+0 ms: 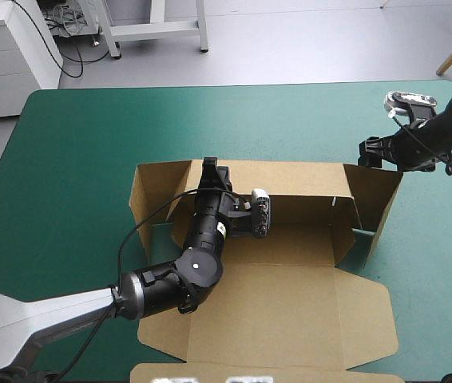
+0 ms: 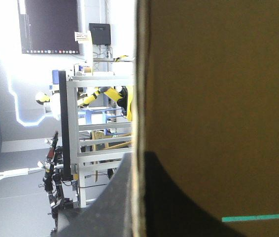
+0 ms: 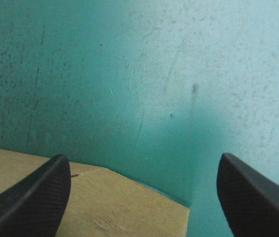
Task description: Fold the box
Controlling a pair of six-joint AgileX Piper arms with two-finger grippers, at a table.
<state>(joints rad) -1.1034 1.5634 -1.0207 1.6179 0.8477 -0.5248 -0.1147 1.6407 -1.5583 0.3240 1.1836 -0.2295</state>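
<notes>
Brown box (image 1: pixel 290 311) — mid-surface, far wall raised, near panels flat. Left gripper (image 1: pixel 208 166): jaws pinching that far wall. Right gripper (image 3: pixel 143 157) — jaws spread over the teal-green surface (image 1: pixel 74 159) beside the box's far right corner.

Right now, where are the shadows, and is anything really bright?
High view: the raised right wall of the box shades a patch of teal-green cover. Left wrist view: the box, pinched in the left tool, looks dark against the bright light beyond. Right wrist view: a faint shadow streak crosses the cover ahead of the open right tool.
</notes>
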